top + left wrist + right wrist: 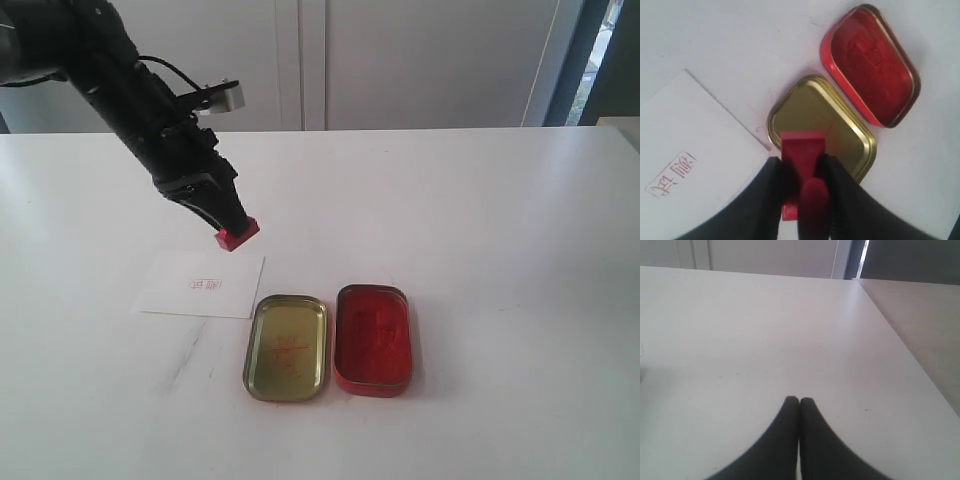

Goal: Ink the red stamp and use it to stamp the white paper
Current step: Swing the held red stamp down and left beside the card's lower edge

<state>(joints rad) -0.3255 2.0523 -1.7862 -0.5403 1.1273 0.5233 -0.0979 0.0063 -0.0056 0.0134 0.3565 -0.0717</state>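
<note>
Left hand [801, 165] grips the red stamp [238, 235] tilted, block end lowest

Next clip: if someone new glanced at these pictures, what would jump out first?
The red stamp, pinched in the left gripper and lifted off the table, draws the eye first. Below it in the exterior view lies the white paper, already bearing a red imprint. Nearer the camera sit the open red ink-pad tin and, close beside it on the left, the gold lid.
</note>
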